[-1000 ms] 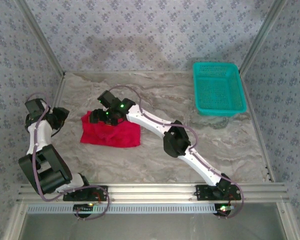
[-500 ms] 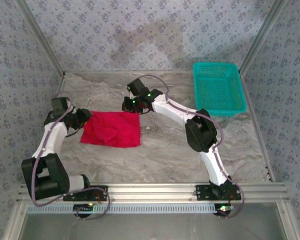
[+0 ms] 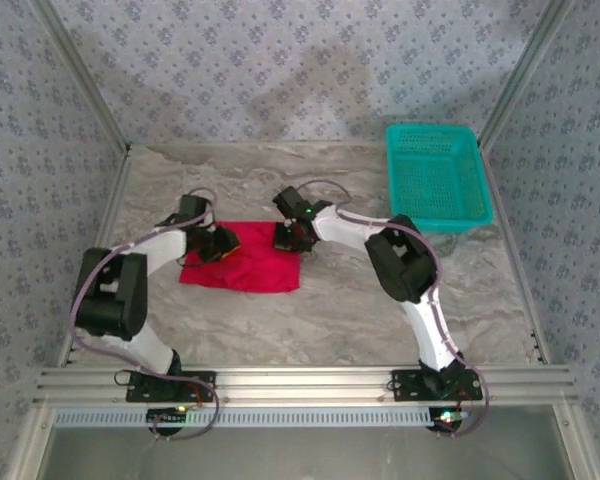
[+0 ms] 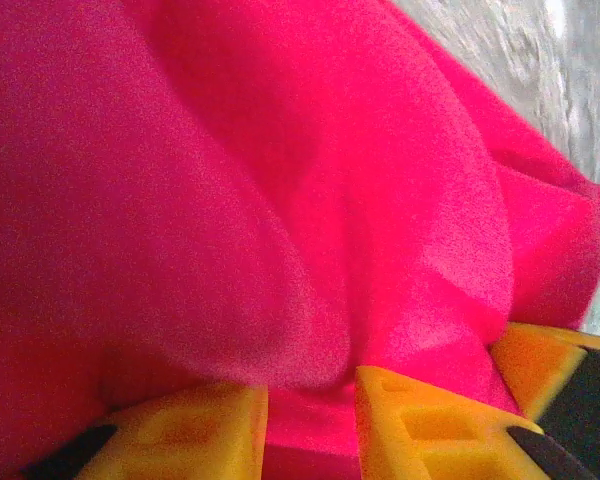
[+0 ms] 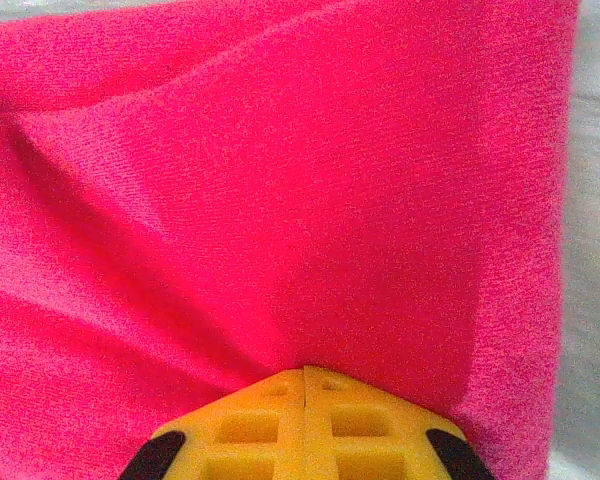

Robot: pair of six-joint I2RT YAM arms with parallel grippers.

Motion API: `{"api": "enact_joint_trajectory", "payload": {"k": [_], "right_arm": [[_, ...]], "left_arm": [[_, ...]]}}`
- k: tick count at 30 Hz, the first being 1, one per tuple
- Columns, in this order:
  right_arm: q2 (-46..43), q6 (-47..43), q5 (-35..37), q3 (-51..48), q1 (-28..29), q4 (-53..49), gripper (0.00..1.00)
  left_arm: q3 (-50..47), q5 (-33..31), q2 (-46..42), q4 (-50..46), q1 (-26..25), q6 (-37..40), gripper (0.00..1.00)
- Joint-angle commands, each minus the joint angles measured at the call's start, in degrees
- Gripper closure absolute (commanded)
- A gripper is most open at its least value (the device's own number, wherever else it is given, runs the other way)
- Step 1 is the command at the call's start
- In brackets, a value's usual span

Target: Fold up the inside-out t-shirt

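Bright red t-shirt (image 3: 244, 266), teal mesh basket (image 3: 436, 186), grey marbled table (image 3: 330, 312), blue-grey walls (image 3: 280, 70), seemingly floral-patterned

The overhead camera looks down and forward at the t-shirt (image 3: 245, 265); both wrist cameras view it from very near.

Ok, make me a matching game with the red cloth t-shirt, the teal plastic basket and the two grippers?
1 red cloth t-shirt
2 teal plastic mesh basket
3 left gripper
4 right gripper

A jaws pressed together
B far right corner of the grey table
C jaws part open over the red cloth
D lying with a gripper at each side

Pairs: 1-D, 2-B, 3-C, 4-A
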Motion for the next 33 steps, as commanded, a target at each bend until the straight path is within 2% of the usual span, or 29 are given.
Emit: {"api": "enact_joint_trajectory", "payload": {"k": [1,4,7,13,18,21,23,28,33], "right_arm": [[-5.4,2.7,13.1,-10.3,-3.7,-12.0,0.96],[-13.3,4.0,14.8,-17.7,-6.0,-10.0,0.94],[-17.5,4.9,12.7,-19.9,-7.7,-9.0,0.94],[-20.9,6.2,10.7,-24.7,-10.0,-5.8,0.94],[-21.7,5.3,10.3,-25.9,-11.5,-4.8,0.94],[-21.9,5.1,10.2,-26.8,-11.7,-4.8,0.95],[-22.2,5.1,10.2,-27.7,-11.8,-4.6,0.95],[-22.4,4.5,10.7,-30.2,-11.9,-4.4,0.95],[-22.5,3.6,10.9,-29.9,-11.0,-4.9,0.96]], "left_arm": [[8.3,-3.6,0.1,-1.7,-4.7,0.6,0.72],[14.4,-8.4,-1.2,-7.2,-9.7,2.0,0.71],[17.5,-9.6,-2.0,-7.0,-16.5,0.1,0.71],[10.1,-6.6,0.8,11.7,-29.3,-11.9,0.72],[8.4,-5.6,7.5,18.7,-32.7,-15.4,0.73],[7.5,-7.5,9.5,17.9,-31.5,-14.7,0.74],[6.7,-8.7,9.4,16.1,-28.9,-13.2,0.75],[7.4,-8.1,7.8,8.2,-17.2,-6.3,0.75],[12.7,-7.6,3.5,-0.2,-6.1,0.2,0.75]]}}
